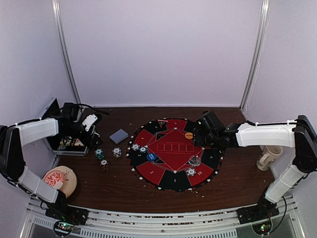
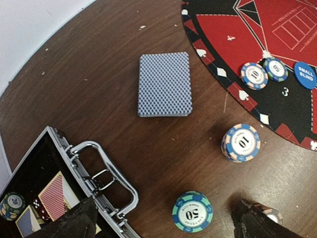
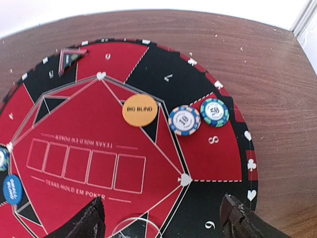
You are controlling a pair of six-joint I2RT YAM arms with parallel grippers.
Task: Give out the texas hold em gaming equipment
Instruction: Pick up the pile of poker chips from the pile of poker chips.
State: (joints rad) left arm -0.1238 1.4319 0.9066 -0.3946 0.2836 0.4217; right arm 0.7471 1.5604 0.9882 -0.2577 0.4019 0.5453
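Observation:
A blue-backed card deck [image 2: 164, 84] [image 1: 119, 135] lies on the wood. Chip stacks marked 10 [image 2: 241, 143] and 50 [image 2: 192, 211] stand near it. My left gripper [image 2: 164, 227] [image 1: 91, 134] hangs open above the 50 stack and holds nothing. On the round mat [image 3: 208, 158] [image 1: 173, 182] lie the orange big blind disc [image 3: 139, 110], a 10 chip [image 3: 184, 120], a 50 chip [image 3: 214, 112], the blue small blind disc [image 3: 12, 189] [image 2: 304, 75] and a clear disc [image 3: 136, 230]. My right gripper [image 3: 163, 223] [image 1: 202, 135] is open above the mat, empty.
An open metal case [image 2: 64, 188] [image 1: 67, 144] with cards and a chip inside sits at the left, under my left finger. A round wooden coaster [image 1: 59, 179] lies front left, a mug [image 1: 269, 157] at the right. Two chips [image 2: 254, 75] rest on the mat's left edge.

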